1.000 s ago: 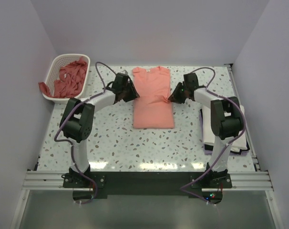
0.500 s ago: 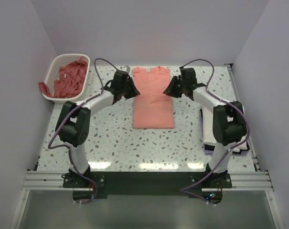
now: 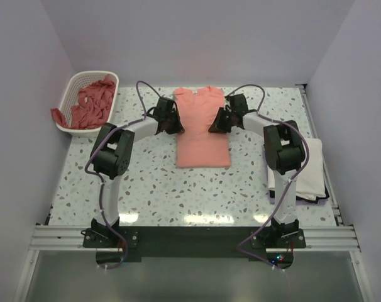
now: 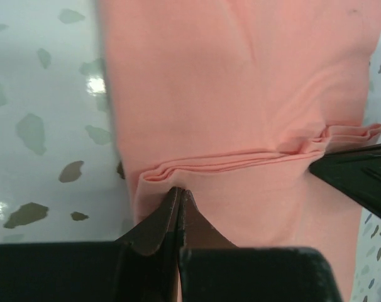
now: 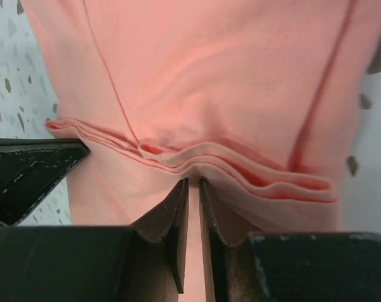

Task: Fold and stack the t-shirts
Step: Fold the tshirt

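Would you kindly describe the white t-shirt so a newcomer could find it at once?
On the speckled table, look along the right edge, beside the right arm. The white t-shirt lies flat there, the only white garment: the shirt mid-table is salmon pink and those in the basket are dusky red.

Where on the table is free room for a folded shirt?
Bare table lies between the pink shirt and the arm bases, and at left, nearer than the basket. The right edge is crowded by the white shirt.
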You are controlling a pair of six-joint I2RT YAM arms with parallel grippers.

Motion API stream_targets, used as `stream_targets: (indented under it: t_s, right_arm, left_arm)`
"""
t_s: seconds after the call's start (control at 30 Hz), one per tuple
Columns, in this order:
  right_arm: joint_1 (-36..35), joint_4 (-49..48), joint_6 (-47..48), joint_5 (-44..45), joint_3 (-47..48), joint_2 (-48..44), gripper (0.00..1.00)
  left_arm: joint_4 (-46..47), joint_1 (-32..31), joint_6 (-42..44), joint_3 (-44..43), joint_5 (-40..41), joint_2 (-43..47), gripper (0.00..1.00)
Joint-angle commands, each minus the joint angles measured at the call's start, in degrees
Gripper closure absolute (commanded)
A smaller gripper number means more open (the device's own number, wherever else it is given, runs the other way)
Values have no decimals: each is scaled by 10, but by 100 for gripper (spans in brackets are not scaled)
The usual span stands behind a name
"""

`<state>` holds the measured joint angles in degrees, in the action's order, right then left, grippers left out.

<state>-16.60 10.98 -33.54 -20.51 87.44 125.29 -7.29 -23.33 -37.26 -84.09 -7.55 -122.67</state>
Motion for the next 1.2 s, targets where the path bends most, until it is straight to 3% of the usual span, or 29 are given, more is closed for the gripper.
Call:
stream_targets:
  t_s: [0.0,0.37,0.73,0.9,1.0,1.17]
  right_arm:
    - [35,-20,-6,-22,5,7,83]
    - [90,-76,-88,-151,-2,31,81]
    - [112,-102,-134,-173,-38,30,80]
    - [113,-36,-85,-109,-27,-38,79]
    - [112,-20,-67,-75,-40,-93,78]
    - [96,-52,-71,-59,-151,-191,77]
  left_arm:
    - [9,31,25,-7,12,0,100]
    - [10,37,22,-10,-9,-13,100]
    - [10,44,11,-19,-38,7,100]
    - [-2,51,9,-22,-41,72,100]
    - [-4,51,-7,-7,-41,116,94]
    - [53,16,-49,105,-65,186,91]
